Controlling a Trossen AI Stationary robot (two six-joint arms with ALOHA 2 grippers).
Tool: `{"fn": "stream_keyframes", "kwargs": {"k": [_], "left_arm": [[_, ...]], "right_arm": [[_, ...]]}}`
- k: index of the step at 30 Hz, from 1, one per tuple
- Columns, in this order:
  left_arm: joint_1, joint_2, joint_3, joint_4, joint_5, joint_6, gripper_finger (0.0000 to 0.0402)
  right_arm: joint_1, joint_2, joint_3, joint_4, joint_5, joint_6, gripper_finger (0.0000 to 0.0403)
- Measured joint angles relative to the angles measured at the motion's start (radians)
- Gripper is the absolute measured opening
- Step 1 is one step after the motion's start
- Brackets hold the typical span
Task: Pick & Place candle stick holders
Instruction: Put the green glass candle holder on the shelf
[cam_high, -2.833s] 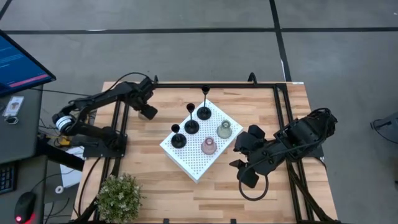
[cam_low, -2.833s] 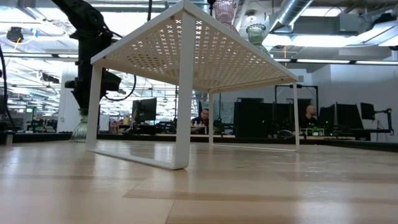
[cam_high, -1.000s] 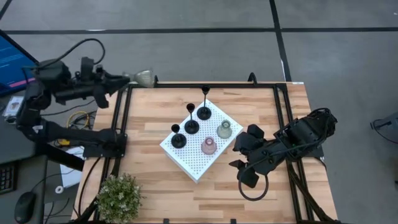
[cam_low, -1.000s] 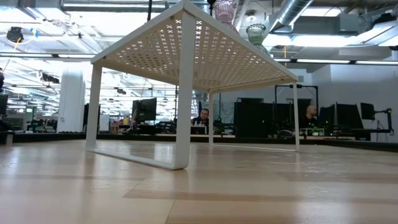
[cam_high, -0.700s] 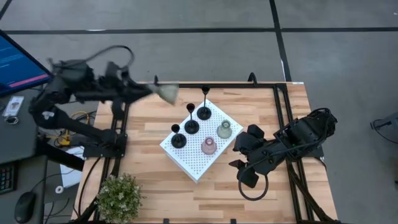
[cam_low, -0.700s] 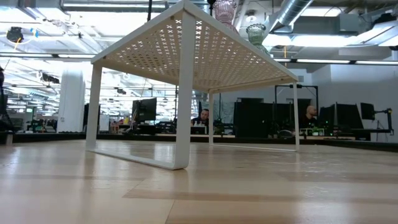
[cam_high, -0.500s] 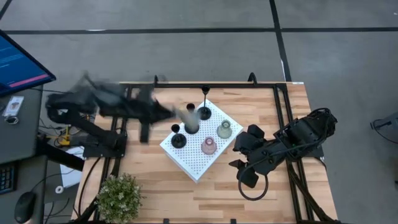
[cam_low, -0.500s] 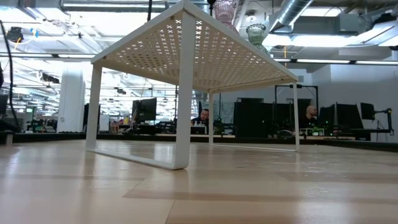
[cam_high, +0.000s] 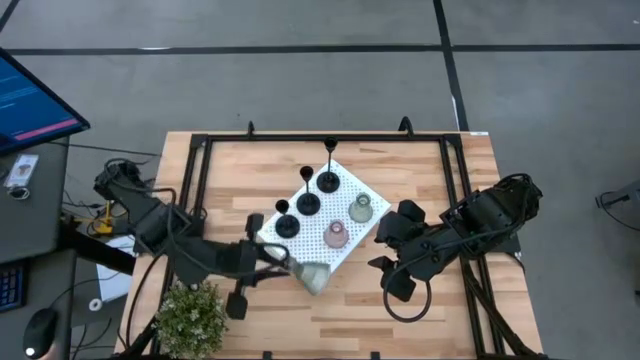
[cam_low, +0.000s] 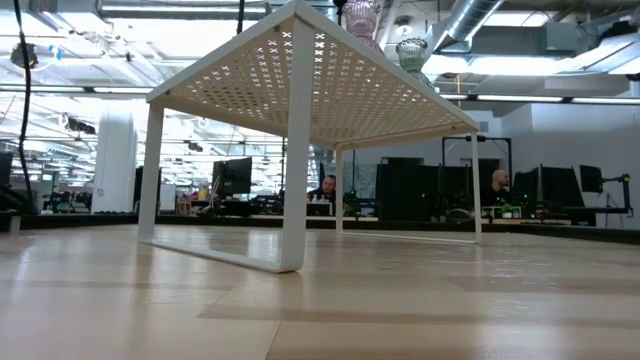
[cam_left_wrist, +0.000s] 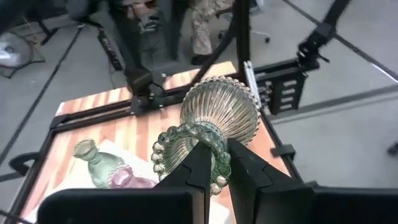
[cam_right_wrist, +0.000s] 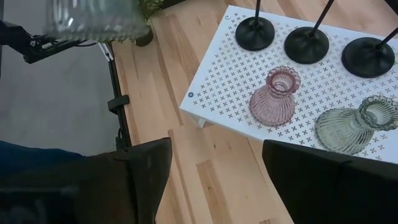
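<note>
Three black holders (cam_high: 307, 203) with thin stems, a pale green bell-shaped holder (cam_high: 361, 208) and a pink one (cam_high: 336, 235) stand on their bases on the white perforated board (cam_high: 300, 255). My left gripper (cam_high: 285, 262) is shut on a third bell-shaped holder of ribbed grey-green glass (cam_high: 313, 276), above the board's near corner. That holder also shows in the right wrist view (cam_right_wrist: 93, 18). My right gripper (cam_high: 392, 275) is open and empty at the table's right, beside the board. My left gripper pinches the glass holder's beaded mouth rim (cam_left_wrist: 214, 177) between its two fingers; one finger (cam_left_wrist: 198, 163) seems to be inside the mouth, the other (cam_left_wrist: 242, 168) outside. The fingers come roughly level from the table's left. The holder lies on its side, wide base (cam_left_wrist: 219, 109) pointing away, lifted clear.
A bushy green plant (cam_high: 190, 315) stands at the near left corner, close under my left arm. A black frame (cam_high: 320, 140) runs around the table. In the low view, the board stands on white legs (cam_low: 292, 200), and people sit at desks far behind.
My left gripper has swung fast from low over the table's far left part toward the right and near edges, passing over the black holders. It has carried the glass holder along, lifted clear, and now stands over the board's near corner.
</note>
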Motion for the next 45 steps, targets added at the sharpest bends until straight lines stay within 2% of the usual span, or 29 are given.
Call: {"fn": "stream_keyframes", "kwargs": {"k": [13,23,28,38,45], "left_arm": [[0.027,0.003,0.0,-0.099,0.047,0.22,0.003],[0.116,0.11,0.001,-0.151,0.157,0.237,0.003],[0.138,0.154,0.0,-0.191,0.156,0.274,0.003],[0.205,0.158,0.0,-0.224,0.157,0.282,0.003],[0.22,0.204,0.0,-0.233,0.218,0.287,0.003]], "right_arm": [[0.0,0.0,0.0,0.005,0.0,0.0,0.0243],[0.0,0.0,0.0,0.01,-0.003,0.019,0.0243],[0.0,0.0,0.0,0.009,-0.003,0.019,0.0243],[0.002,0.0,0.0,0.009,-0.003,0.018,0.0243],[0.002,0.0,0.0,0.009,-0.003,0.016,0.0243]]}}
